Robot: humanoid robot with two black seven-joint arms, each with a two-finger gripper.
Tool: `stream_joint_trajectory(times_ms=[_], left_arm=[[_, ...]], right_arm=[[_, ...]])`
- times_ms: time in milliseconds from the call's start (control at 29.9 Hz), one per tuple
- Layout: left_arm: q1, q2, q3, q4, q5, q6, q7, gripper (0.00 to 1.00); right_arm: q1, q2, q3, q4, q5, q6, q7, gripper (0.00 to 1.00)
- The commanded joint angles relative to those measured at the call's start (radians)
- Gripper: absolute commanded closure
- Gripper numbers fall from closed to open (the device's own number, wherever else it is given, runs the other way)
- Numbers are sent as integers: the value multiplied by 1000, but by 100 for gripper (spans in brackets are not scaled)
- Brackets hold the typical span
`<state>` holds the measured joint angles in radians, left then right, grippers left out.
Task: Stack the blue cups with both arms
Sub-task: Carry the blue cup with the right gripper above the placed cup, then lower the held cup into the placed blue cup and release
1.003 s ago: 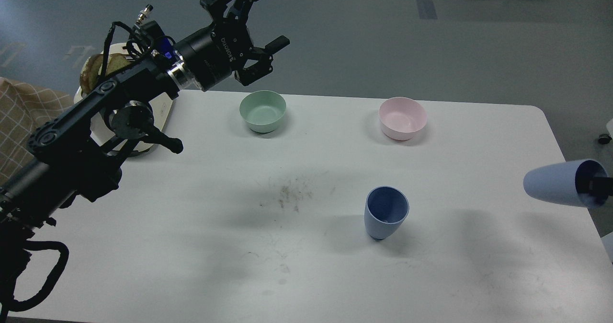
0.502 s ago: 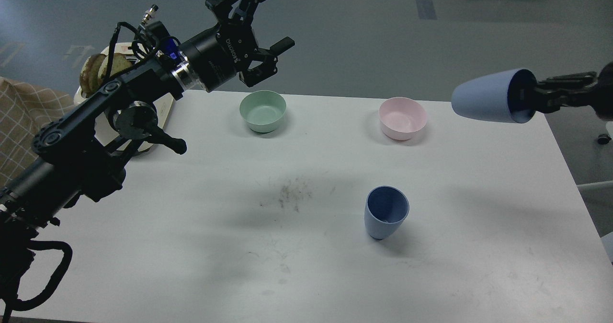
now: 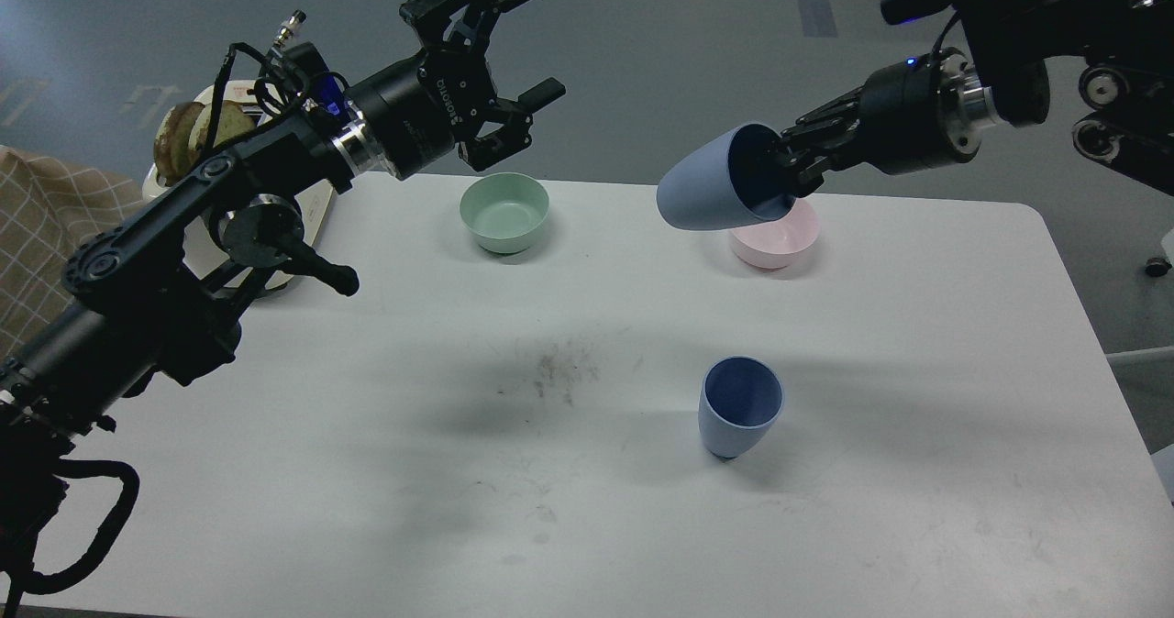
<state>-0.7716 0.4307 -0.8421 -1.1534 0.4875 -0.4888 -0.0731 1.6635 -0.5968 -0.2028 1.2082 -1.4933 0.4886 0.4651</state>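
Note:
One blue cup (image 3: 739, 406) stands upright on the white table (image 3: 367, 471), right of the middle. My right gripper (image 3: 784, 173) is shut on the rim of the second blue cup (image 3: 711, 187), one finger inside it. It holds that cup tilted on its side in the air, in front of the pink bowl (image 3: 780, 242), base pointing left. My left gripper (image 3: 530, 42) is open and empty, raised above and behind the green bowl (image 3: 504, 213).
A plate with bread (image 3: 197, 132) sits at the table's far left corner behind my left arm. A smudge of dirt (image 3: 550, 375) marks the table's middle. Grey floor lies beyond the far edge.
My right arm has swung in from the right edge, carrying the held cup up and left to above the pink bowl. My left gripper has barely moved.

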Motion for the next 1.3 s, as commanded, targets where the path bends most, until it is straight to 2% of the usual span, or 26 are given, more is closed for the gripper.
stream_joint_trajectory(times_ms=[0, 134, 334, 1271], left_arm=[[0, -3, 0, 0, 0, 0, 1, 2], [0, -9, 0, 0, 2, 0, 1, 2], [-2, -9, 0, 0, 8, 0, 1, 2], [-5, 5, -5, 0, 13, 0, 1, 2]], right_arm=[[74, 17, -116, 54, 11, 0, 3, 100], [157, -40, -231, 197, 8, 0, 3, 100], [206, -110, -314, 281, 7, 0, 3, 100], [176, -9, -402, 271, -7, 0, 0, 100]])
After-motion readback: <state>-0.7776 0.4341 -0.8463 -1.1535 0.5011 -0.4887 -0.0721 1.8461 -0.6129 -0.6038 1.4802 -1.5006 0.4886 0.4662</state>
